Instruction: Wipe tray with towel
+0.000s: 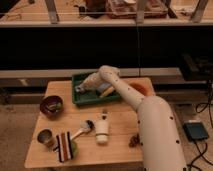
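Note:
The dark-green tray (116, 98) lies at the back middle of the wooden table. My arm reaches over it from the right, and my gripper (83, 88) is low inside the tray's left part. A pale towel (90, 82) is bunched at the gripper, against the tray floor. A yellowish object (106, 92) lies in the tray just right of the gripper.
A round dark brown bowl (51, 106) stands left of the tray. A metal cup (45, 137), a striped cloth (63, 146), a brush (85, 128) and a white bottle (102, 131) lie at the front. An orange-red bowl (140, 89) sits right of the tray.

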Robot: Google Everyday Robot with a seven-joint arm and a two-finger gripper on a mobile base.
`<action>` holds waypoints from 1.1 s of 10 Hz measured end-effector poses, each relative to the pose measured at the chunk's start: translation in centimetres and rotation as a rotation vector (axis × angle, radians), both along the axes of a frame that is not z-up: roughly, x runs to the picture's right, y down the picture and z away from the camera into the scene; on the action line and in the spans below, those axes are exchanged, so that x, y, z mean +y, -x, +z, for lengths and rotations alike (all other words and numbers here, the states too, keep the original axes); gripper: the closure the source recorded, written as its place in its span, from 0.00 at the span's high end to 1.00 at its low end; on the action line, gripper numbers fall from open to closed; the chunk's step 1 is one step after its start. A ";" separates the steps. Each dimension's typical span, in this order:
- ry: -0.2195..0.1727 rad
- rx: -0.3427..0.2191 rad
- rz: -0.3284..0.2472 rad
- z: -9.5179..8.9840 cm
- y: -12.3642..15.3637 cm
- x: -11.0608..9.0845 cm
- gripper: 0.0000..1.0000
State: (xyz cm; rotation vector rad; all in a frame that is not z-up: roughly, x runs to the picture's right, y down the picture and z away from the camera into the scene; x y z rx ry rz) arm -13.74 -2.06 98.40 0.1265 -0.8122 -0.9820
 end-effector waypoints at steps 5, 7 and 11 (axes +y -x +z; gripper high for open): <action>-0.018 -0.055 -0.132 -1.9 -3.5 3.6 0.00; -0.033 -0.035 -0.129 -1.6 -6.5 2.4 0.00; -0.050 0.006 -0.112 1.3 -9.0 -2.4 0.00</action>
